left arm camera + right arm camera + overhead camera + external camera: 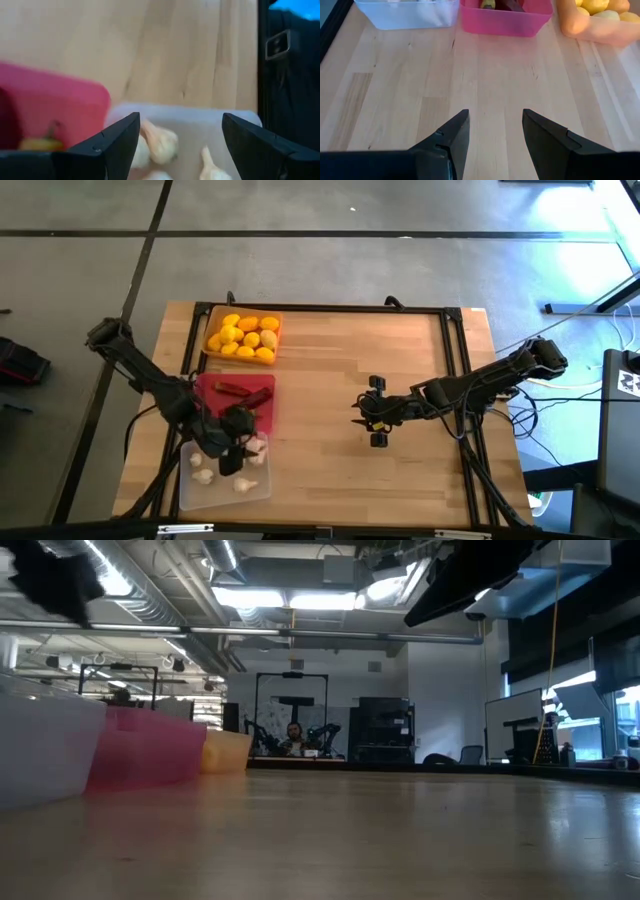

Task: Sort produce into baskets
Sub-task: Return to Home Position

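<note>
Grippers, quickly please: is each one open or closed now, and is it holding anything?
Left gripper: open, empty, above the garlic in the clear tray.
Right gripper: open, empty, over the table.

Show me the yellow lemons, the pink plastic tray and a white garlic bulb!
Yellow lemons (245, 335), high view, middle of the pile.
Pink plastic tray (150, 752), low view, its side wall.
White garlic bulb (161, 143), left wrist view, its round body.

Nothing I can read in any view, no legible text, labels, brands, numbers or signs from here
</note>
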Tool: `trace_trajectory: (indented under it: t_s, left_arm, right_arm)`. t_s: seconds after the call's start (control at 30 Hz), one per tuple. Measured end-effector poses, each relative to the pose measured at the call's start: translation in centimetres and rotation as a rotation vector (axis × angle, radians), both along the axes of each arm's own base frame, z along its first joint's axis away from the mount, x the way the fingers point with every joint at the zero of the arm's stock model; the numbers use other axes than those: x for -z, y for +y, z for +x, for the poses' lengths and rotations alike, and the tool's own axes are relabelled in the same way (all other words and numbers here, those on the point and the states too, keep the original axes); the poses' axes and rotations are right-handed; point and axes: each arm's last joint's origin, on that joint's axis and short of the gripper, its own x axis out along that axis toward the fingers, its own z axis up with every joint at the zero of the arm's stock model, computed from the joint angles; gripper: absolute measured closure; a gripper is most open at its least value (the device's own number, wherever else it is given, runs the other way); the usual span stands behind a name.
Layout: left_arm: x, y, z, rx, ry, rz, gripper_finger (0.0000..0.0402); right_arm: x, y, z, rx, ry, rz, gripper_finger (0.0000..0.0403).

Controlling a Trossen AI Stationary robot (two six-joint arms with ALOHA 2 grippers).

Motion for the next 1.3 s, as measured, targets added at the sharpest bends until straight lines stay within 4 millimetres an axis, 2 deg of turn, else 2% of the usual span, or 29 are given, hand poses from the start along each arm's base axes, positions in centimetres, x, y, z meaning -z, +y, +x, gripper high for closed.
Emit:
trace_trajectory:
  t_s: [0.2, 0.43, 0.73, 0.87, 1.03, 1.3]
  left_arm:
    - [-1.6, 2.1, 0.2, 0.012, -0.115, 0.131, 0.0125]
    - [-2.3, 4.4, 1.7, 0.060, -0.185, 0.277, 0.0128]
    - [-2.7, 6.3, 3.1, 0.131, -0.245, 0.351, 0.0193]
    - [-2.0, 7.5, 2.5, 0.110, -0.261, 0.377, 0.0224]
    - [-0.4, 9.3, 0.7, 0.038, -0.344, 0.361, 0.0255]
    - [2.5, 11.0, -2.0, -0.018, -0.457, 0.311, 0.0283]
  right_arm:
    - [0.0, 0.0, 0.0, 0.001, -0.002, 0.000, 0.0226]
    - [0.0, 0.0, 0.0, 0.005, -0.002, -0.004, 0.0226]
    - [0.0, 0.0, 0.0, 0.004, -0.001, -0.005, 0.0226]
    - [0.0, 0.0, 0.0, 0.004, -0.001, -0.004, 0.0226]
    - [0.0, 0.0, 0.0, 0.004, -0.005, -0.003, 0.0226]
    - [-0.1, 0.0, 0.1, 0.004, -0.010, -0.002, 0.0226]
